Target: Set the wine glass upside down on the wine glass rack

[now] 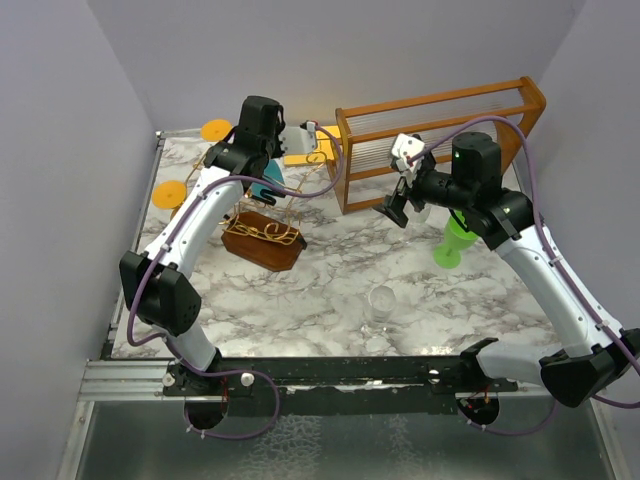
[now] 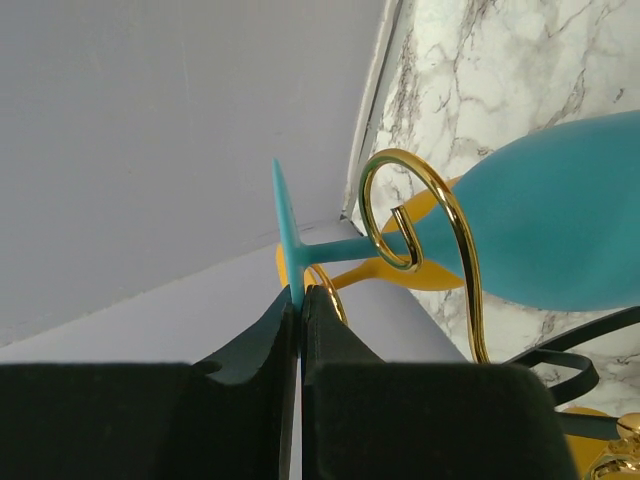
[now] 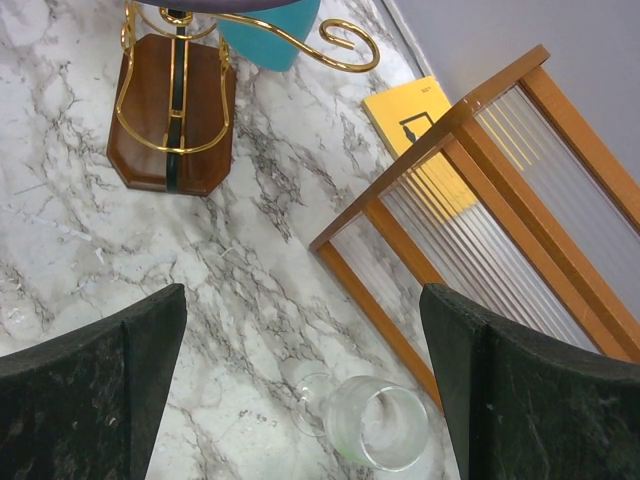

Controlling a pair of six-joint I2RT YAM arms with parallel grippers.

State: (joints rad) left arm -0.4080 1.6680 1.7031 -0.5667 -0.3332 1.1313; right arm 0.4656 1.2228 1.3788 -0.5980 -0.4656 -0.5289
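Observation:
My left gripper (image 2: 300, 292) is shut on the thin foot of a teal wine glass (image 2: 560, 230). The glass's stem lies inside a gold wire curl (image 2: 440, 215) of the wine glass rack (image 1: 262, 240), which has gold wire arms on a dark brown base. In the top view the left gripper (image 1: 268, 180) holds the teal glass (image 1: 270, 190) at the rack's top. In the right wrist view the teal bowl (image 3: 268, 35) hangs by the rack (image 3: 170, 110). My right gripper (image 3: 302, 300) is open and empty, above a clear glass (image 3: 375, 425).
A large orange-brown frame with clear rods (image 1: 440, 140) stands at the back right. A green wine glass (image 1: 455, 240) stands behind my right arm. The clear glass (image 1: 382, 300) stands mid-table. Yellow wine glasses hang upside down on the rack, and a yellow card (image 3: 415, 115) lies at the back.

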